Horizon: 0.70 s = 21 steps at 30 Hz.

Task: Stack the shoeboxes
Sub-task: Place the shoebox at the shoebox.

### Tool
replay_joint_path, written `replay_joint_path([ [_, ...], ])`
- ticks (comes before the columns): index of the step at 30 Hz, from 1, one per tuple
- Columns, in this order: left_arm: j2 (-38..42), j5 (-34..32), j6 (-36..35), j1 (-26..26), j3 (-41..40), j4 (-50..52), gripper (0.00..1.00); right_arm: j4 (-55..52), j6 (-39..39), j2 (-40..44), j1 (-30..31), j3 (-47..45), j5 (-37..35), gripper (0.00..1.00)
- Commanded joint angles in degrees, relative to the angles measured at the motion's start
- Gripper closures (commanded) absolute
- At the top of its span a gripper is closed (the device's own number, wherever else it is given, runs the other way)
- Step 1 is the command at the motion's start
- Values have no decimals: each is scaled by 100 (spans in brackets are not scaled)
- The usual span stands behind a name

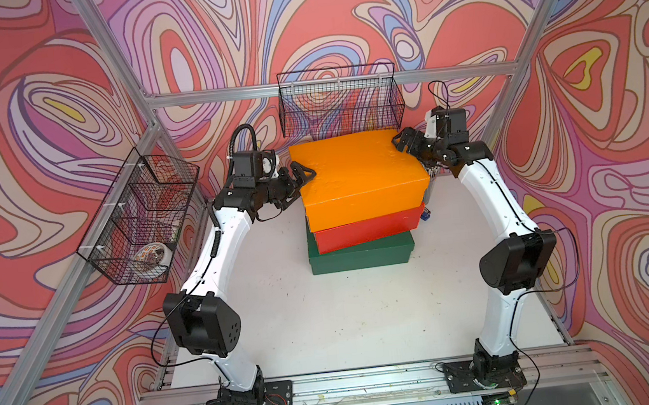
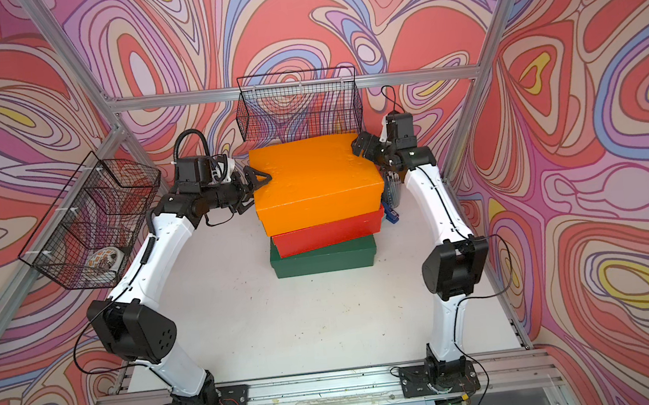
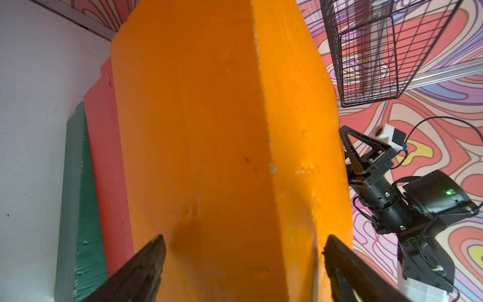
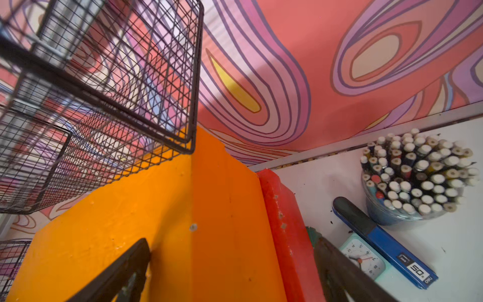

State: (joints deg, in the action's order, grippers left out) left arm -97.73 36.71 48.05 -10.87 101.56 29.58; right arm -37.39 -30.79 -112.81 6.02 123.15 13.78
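Three shoeboxes stand in one pile at the back middle of the white table [image 1: 326, 325]: dark green [image 1: 360, 255] at the bottom, red [image 1: 370, 229] on it, orange [image 1: 357, 176] on top, turned slightly askew. My left gripper [image 1: 300, 188] is open at the orange box's left end, one finger over its top and one below its lower edge; in the left wrist view the orange box [image 3: 209, 130] fills the gap of this gripper [image 3: 243, 248]. My right gripper [image 1: 406, 145] is open at the far right corner. Its wide gap [image 4: 232, 245] spans the orange [image 4: 130, 222] and red [image 4: 282, 214] box sides.
A wire basket [image 1: 339, 100] hangs on the back wall just above the orange box. Another wire basket [image 1: 138, 221] on the left wall holds a tape roll [image 1: 151, 258]. Right of the pile stand a cup of pencils [image 4: 415, 177], a small clock [image 4: 362, 255] and a blue case [image 4: 379, 240].
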Motion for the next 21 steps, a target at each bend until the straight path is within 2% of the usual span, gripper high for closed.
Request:
replay_joint_path([
  [1, 266, 156, 36, 35, -146, -342, 6, -74, 6, 315, -32, -608, 272, 2],
  [6, 398, 159, 18, 40, -261, -360, 6, 347, -154, 770, -132, -1274, 499, 2],
  [21, 802, 249, 154, 234, -952, -727, 6, 504, -525, 1095, -1186, -1564, 1177, 2],
])
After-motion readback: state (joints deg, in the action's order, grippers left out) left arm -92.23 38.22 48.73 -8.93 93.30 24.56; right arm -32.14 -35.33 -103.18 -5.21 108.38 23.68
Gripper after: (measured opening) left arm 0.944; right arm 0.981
